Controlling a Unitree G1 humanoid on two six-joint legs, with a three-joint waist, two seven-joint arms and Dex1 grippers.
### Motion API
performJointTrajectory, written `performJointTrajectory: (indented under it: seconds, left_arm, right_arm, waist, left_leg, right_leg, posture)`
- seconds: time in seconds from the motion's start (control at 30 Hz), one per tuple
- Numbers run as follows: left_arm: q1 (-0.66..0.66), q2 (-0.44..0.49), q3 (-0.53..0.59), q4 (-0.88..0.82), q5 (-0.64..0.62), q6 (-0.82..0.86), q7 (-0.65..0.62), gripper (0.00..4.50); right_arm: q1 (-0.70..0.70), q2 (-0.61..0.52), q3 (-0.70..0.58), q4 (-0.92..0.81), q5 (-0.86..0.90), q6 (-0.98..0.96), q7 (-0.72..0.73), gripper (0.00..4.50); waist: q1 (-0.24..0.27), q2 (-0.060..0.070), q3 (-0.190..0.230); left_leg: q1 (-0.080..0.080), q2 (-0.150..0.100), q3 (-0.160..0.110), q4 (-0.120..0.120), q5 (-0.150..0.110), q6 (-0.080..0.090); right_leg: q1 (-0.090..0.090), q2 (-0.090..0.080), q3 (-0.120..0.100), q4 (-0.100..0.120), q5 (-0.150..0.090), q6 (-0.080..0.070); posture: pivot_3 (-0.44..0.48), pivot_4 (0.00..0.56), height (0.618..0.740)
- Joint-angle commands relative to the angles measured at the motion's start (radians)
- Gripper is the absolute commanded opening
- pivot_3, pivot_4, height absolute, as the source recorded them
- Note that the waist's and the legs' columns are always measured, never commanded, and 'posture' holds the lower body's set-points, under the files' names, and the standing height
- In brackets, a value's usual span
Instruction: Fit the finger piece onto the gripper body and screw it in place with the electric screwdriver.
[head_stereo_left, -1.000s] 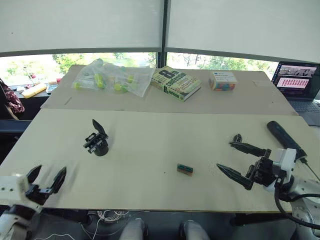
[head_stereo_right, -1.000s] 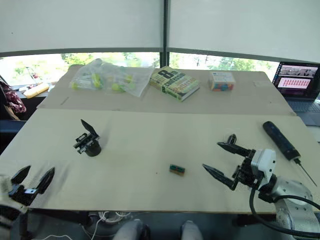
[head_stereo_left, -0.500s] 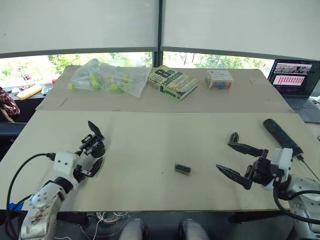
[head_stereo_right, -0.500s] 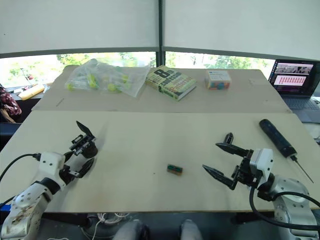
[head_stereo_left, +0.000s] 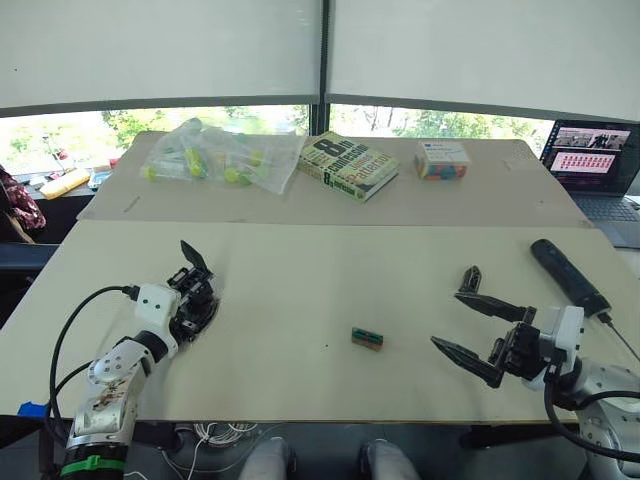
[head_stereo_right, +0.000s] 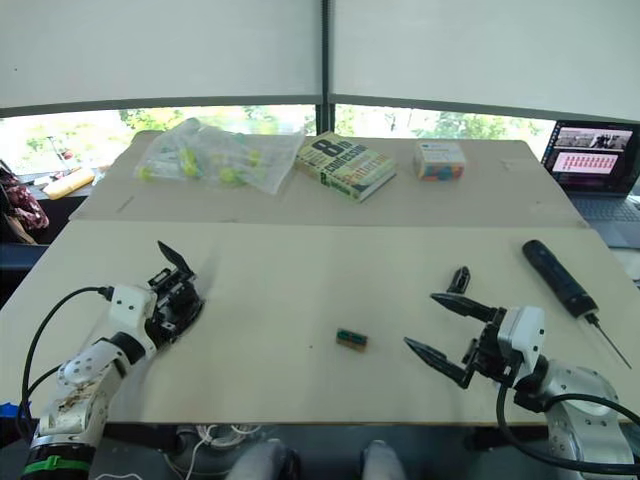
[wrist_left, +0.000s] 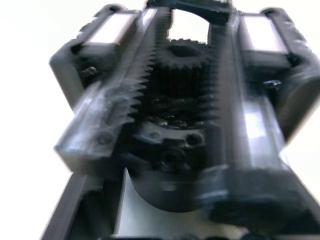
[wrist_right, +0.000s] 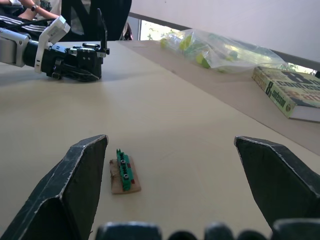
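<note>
Daylight comes in through the strip of window (head_stereo_left: 250, 120) beneath the white blinds (head_stereo_left: 160, 50) at the far edge of the table (head_stereo_left: 330, 290), and the foliage outside is washed out to pale green. The table's pale top is evenly lit, with only faint, soft shadows beside the things on it. Glare whitens the clear plastic bag (head_stereo_left: 220, 155) near the far edge. In the left wrist view the gripper body (wrist_left: 180, 130) is very close, blurred and dark against a blown-out white background. In the right wrist view the near black fingers (wrist_right: 75, 190) are soft, the far side sharper
</note>
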Motion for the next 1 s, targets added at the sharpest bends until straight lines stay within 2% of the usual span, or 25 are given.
performJointTrajectory:
  seconds: [0.03,0.13,0.37,0.53,0.77,1.0]
  left_arm:
    - [0.004,-0.014,-0.02,-0.009,0.008,-0.055,-0.028,2.36]
    - [-0.033,-0.045,-0.047,-0.093,-0.016,-0.031,-0.026,2.36]
    - [-0.155,-0.163,-0.24,-0.228,0.04,0.118,0.023,2.36]
    - [-0.249,-0.236,-0.381,-0.149,0.139,0.096,0.031,2.36]
    - [-0.384,-0.334,-0.504,0.005,0.216,0.048,0.009,2.36]
    - [-0.427,-0.379,-0.512,0.111,0.234,0.019,0.005,2.36]
  right_arm:
    - [0.0,-0.012,-0.037,-0.031,0.002,-0.032,-0.003,4.5]
    - [0.001,-0.027,-0.057,-0.02,0.004,-0.034,0.002,4.5]
    - [0.034,-0.058,-0.094,0.008,0.001,-0.055,0.047,4.5]
    - [0.07,-0.068,-0.123,0.034,-0.001,-0.079,0.075,4.5]
    - [0.116,-0.049,-0.122,0.012,-0.005,-0.089,0.061,4.5]
    - [0.125,-0.046,-0.12,-0.008,-0.003,-0.084,0.038,4.5]
  waist:
    - [0.0,0.0,0.0]
    - [0.005,0.0,0.0]
    - [0.022,-0.002,0.001]
    - [0.015,-0.002,0.001]
    - [0.007,-0.003,0.002]
    - [0.002,-0.003,0.002]
  left_leg:
    - [0.0,0.0,0.0,0.0,0.0,0.0]
    - [-0.001,0.0,0.0,0.0,0.0,0.0]
    - [-0.004,-0.001,0.0,0.002,0.0,0.001]
    - [-0.004,-0.001,0.0,0.002,0.0,0.001]
    - [-0.004,-0.001,0.0,0.002,0.0,0.001]
    - [-0.004,0.0,0.0,0.002,0.0,0.001]
  right_leg:
    - [0.0,0.0,0.0,0.0,0.0,0.0]
    - [0.0,0.0,0.0,0.0,0.0,0.0]
    - [-0.001,0.0,-0.001,-0.002,0.001,0.002]
    - [-0.001,0.002,0.0,-0.001,0.001,0.002]
    - [-0.001,0.007,0.002,-0.002,0.001,0.002]
    - [-0.001,0.007,0.004,-0.002,0.001,0.002]
  posture:
    - [0.0,0.15,0.74]
    - [0.0,0.15,0.74]
    - [0.0,0.15,0.74]
    - [0.0,0.15,0.74]
    - [0.0,0.15,0.74]
    - [0.0,0.15,0.74]
